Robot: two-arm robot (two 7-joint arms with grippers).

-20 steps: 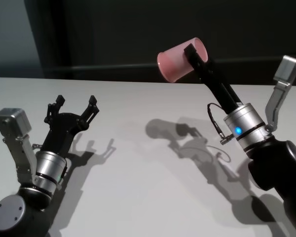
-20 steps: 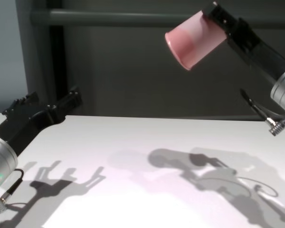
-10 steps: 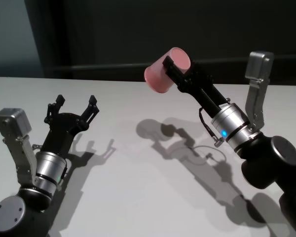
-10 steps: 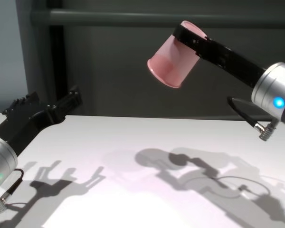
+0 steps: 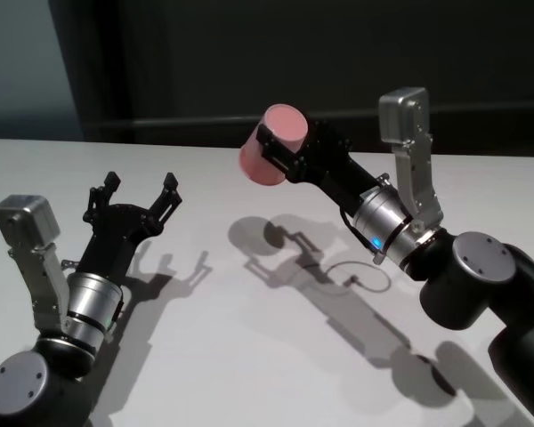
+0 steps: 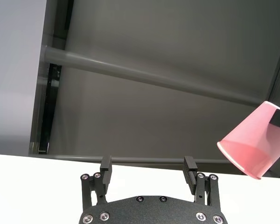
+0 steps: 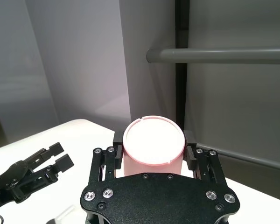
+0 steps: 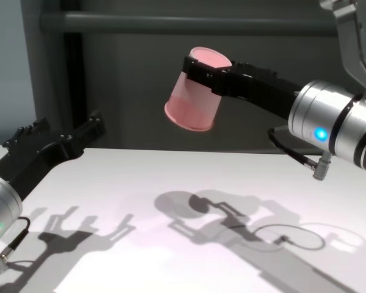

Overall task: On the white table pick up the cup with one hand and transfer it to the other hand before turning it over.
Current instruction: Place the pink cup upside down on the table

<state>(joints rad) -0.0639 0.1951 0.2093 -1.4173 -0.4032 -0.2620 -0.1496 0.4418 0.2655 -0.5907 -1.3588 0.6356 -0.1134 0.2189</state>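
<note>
The pink cup (image 5: 271, 144) is held in the air over the middle of the white table (image 5: 249, 356), bottom up and tilted, with its mouth facing down toward the left arm. My right gripper (image 5: 280, 147), on the wrist with the blue light, is shut on the cup near its base. The grip also shows in the chest view (image 8: 204, 68) and the right wrist view (image 7: 153, 140). My left gripper (image 5: 135, 191), on the wrist with the green light, is open and empty low over the table's left side. The cup (image 6: 254, 144) hangs apart from it, above and to the right.
A dark wall with a horizontal grey rail (image 8: 171, 23) stands behind the table's far edge. The arms' shadows fall on the tabletop (image 8: 171, 256). A thin cable (image 8: 293, 155) hangs at the right wrist.
My right arm has swung the cup left and lower, turning it from lying sideways to mouth down. The left arm has not moved.
</note>
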